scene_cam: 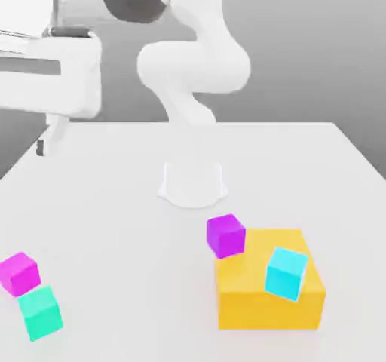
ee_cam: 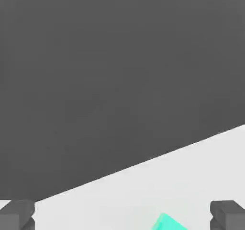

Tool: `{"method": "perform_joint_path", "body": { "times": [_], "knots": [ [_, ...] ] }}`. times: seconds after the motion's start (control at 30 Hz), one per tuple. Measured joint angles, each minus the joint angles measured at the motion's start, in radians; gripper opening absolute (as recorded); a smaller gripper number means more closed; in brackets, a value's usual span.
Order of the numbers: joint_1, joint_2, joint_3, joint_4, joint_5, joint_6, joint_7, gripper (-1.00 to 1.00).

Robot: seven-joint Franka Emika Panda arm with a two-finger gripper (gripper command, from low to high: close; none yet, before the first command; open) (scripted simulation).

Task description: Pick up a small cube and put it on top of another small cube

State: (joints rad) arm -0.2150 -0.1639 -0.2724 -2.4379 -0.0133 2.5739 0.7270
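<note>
Exterior view, arm: the white Panda arm (scene_cam: 192, 66) rises from its round base (scene_cam: 192, 183) at the far middle of the white bench (scene_cam: 113, 225) and bends up toward the exterior view's left; its hand reaches the upper left edge.
Exterior view, magenta cube (scene_cam: 19, 272): on the bench at the near left of the exterior view, tilted a little, touching or just beside the teal cube (scene_cam: 39, 311), which sits nearer the camera.
Exterior view, orange block (scene_cam: 268, 281): large and flat, on the bench at the near right of the exterior view.
Exterior view, violet-purple cube (scene_cam: 225, 234): at the block's far left corner, tilted, seemingly leaning on its edge.
Exterior view, cyan cube (scene_cam: 286, 272): tilted, on top of the orange block toward its right.
Hand view, gripper (ee_cam: 122, 217): the jaws stand wide apart, two dark fingertips (ee_cam: 17, 213) at opposite lower corners, nothing held between them.
Hand view, teal cube (ee_cam: 165, 223): only one corner shows, between the jaws, on the pale bench (ee_cam: 191, 176).
Hand view, background: dark grey above the bench edge; the magenta cube is not in sight here.
</note>
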Motion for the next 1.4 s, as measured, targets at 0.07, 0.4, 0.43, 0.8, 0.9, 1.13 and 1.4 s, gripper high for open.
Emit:
{"method": "perform_joint_path", "body": {
  "times": [0.07, 0.4, 0.43, 0.8, 0.9, 1.13, 1.4],
  "knots": [
    [-0.029, 0.074, -0.032, -0.016, 0.026, 0.031, -0.028, 0.00],
    [-0.235, 0.453, -0.019, -0.062, 0.244, 0.200, -0.224, 0.00],
    [-0.255, 0.489, 0.004, -0.056, 0.268, 0.227, -0.242, 0.00],
    [-0.295, 0.552, 0.050, -0.043, 0.303, 0.274, -0.269, -1.00],
    [-0.260, 0.452, -0.001, -0.065, 0.228, 0.200, -0.213, -1.00],
    [-0.125, 0.300, 0.083, -0.081, 0.106, 0.076, -0.196, -1.00],
    [0.114, 0.171, 0.235, -0.083, 0.060, -0.047, -0.271, -1.00]
  ]
}}
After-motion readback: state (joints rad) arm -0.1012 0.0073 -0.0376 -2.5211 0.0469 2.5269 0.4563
